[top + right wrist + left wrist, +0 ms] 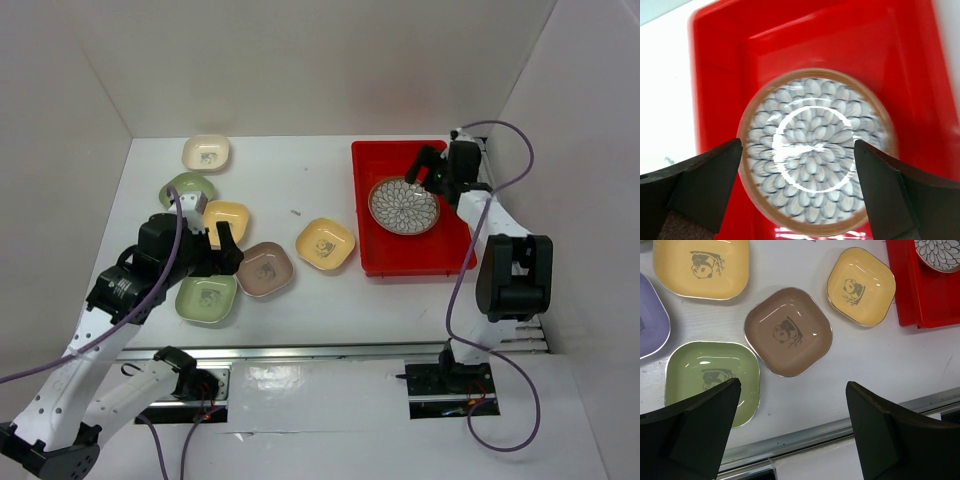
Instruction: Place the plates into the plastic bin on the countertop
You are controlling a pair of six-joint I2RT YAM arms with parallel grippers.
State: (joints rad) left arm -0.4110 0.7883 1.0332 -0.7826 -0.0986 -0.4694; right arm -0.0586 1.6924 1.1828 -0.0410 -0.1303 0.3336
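- Round petal plate [404, 205] flat in red bin [362, 200], bare floor around it.
- Right claw [800, 192] spread wide above plate, empty.
- Left claw [792, 435] wide, near desk's [920, 365] front edge; lavender dish [650, 315] cut off.

A: What stands around the white table [300, 180]?
B: Three plain pale sides: a back wall [330, 60], a left wall [50, 150], a right wall [590, 110].
A: And the light?
B: Even and soft. A metal rail [330, 350] along the near edge shines.
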